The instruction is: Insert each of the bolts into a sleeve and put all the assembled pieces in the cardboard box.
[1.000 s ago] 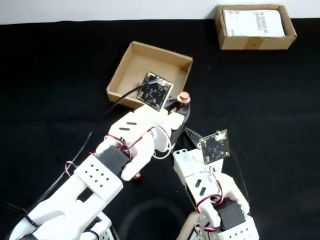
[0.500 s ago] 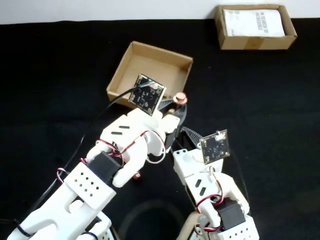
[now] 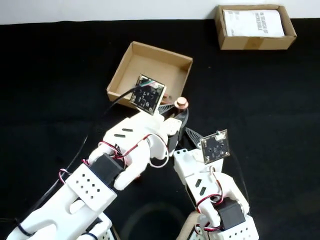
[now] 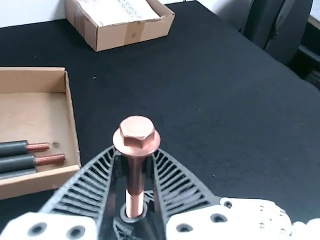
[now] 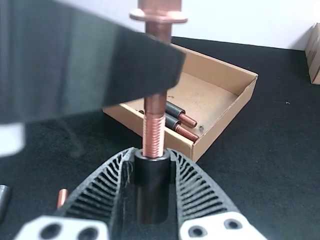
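Note:
My left gripper (image 4: 135, 162) is shut on a copper bolt (image 4: 135, 136), held head up just beside the cardboard box (image 3: 150, 70). Directly under it, my right gripper (image 5: 152, 162) is shut on a black sleeve (image 5: 152, 187) standing upright. The threaded end of the bolt (image 5: 153, 131) is in the sleeve's mouth. From above, the bolt head (image 3: 181, 103) shows just beyond the right gripper's fingers. Assembled pieces (image 5: 178, 118) lie inside the box (image 5: 225, 95), also seen as dark sleeves with copper tips (image 4: 22, 156).
A second cardboard box (image 3: 255, 27) with a paper sheet stands at the far right of the table. A loose bolt (image 5: 61, 197) and a dark sleeve end (image 5: 2, 200) lie on the black mat near the arms.
The left arm has shifted slightly, bringing the bolt a little nearer to the right gripper. The right arm has kept still.

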Motion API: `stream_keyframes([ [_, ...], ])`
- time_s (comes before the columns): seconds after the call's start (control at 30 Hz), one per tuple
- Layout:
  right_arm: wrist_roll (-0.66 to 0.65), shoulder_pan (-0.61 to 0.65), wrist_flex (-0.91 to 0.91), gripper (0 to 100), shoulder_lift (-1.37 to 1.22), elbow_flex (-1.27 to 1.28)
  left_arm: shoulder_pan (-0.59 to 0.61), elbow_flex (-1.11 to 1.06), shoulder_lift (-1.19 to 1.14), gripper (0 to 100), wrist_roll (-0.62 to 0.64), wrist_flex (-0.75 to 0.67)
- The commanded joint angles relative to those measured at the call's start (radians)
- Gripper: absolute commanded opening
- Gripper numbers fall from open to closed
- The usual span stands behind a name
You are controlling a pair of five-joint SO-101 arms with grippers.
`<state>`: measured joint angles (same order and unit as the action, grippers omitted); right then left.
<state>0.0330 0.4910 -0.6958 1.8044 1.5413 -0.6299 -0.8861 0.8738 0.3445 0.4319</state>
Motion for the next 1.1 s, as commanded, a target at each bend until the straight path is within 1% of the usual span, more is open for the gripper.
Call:
stream_keyframes([
  [0.0,0.008,0.004,0.021,0.7,-0.002,-0.013,-0.016,0.028,-0.007,1,0.009,-0.003],
  [0.2,0.005,-0.001,0.021,0.7,0.001,-0.018,-0.004,0.01,-0.081,1,0.009,0.003],
  [0.3,0.003,-0.045,0.033,0.7,-0.001,-0.022,0.002,-0.056,-0.084,1,0.005,-0.002],
  [0.5,0.002,-0.154,0.076,0.7,-0.001,-0.024,0.07,-0.142,-0.084,1,0.009,0.002],
  [0.63,0.002,-0.163,0.076,0.7,-0.001,-0.024,0.087,-0.136,-0.082,1,0.006,0.005],
  [0.73,0.002,-0.163,0.076,0.7,-0.002,-0.024,0.082,-0.117,-0.082,1,0.006,0.043],
  [0.8,0.002,-0.163,0.076,0.7,-0.002,-0.021,0.082,-0.084,-0.082,1,0.006,0.114],
  [0.83,0.002,-0.165,0.076,0.7,-0.002,-0.019,0.082,-0.059,-0.082,3,0.006,0.157],
  [1.0,0.002,-0.165,0.076,0.7,-0.002,-0.015,0.082,0.088,-0.082,20,0.011,0.43],
  [1.07,0.002,-0.165,0.076,0.7,-0.002,-0.018,0.082,0.173,-0.082,22,0.006,0.559],
])
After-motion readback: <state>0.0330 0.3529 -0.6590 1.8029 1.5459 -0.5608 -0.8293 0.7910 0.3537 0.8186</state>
